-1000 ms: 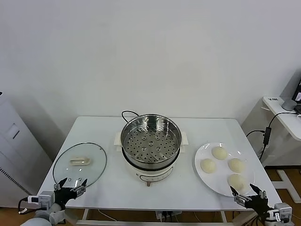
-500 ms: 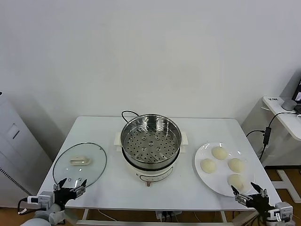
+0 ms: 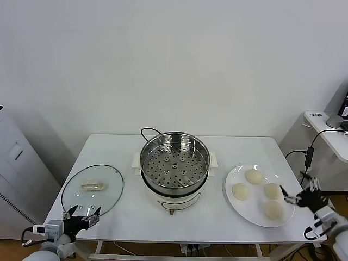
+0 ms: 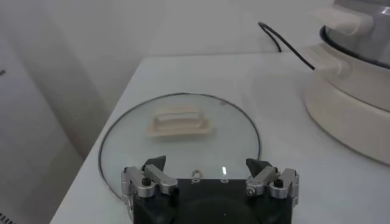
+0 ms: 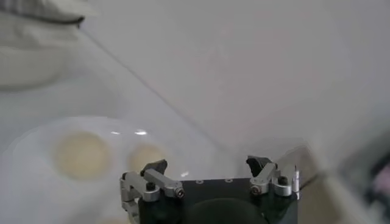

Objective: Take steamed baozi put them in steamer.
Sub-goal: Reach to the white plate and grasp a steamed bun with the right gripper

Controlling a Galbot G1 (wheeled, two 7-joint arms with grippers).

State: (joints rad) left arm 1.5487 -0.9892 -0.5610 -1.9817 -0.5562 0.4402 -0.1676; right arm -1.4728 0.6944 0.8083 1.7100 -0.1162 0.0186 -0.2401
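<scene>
The steamer [image 3: 174, 162], a shiny steel pot with a perforated bottom on a white base, stands mid-table and is empty. Four cream-white baozi [image 3: 253, 176] [image 3: 240, 191] [image 3: 273, 190] [image 3: 274, 210] lie on a white plate [image 3: 235, 176] to its right. My right gripper [image 3: 297, 190] is open and empty, hovering at the plate's right edge near the right-hand baozi. Its wrist view shows the plate [image 5: 36, 131] with two baozi [image 5: 80, 154] [image 5: 143, 158] beyond the open gripper [image 5: 207, 164]. My left gripper [image 3: 81, 213] is open and empty at the table's front left.
A round glass lid [image 3: 92, 187] with a white handle lies flat on the table's left, right ahead of the left gripper [image 4: 210, 165] in its wrist view [image 4: 183, 140]. The steamer's black cord [image 3: 147, 130] runs behind it. A side desk [image 3: 326, 130] stands at the right.
My right gripper has risen from the table's front right edge and moved back and right, to beside the plate's right rim. The left arm has not moved.
</scene>
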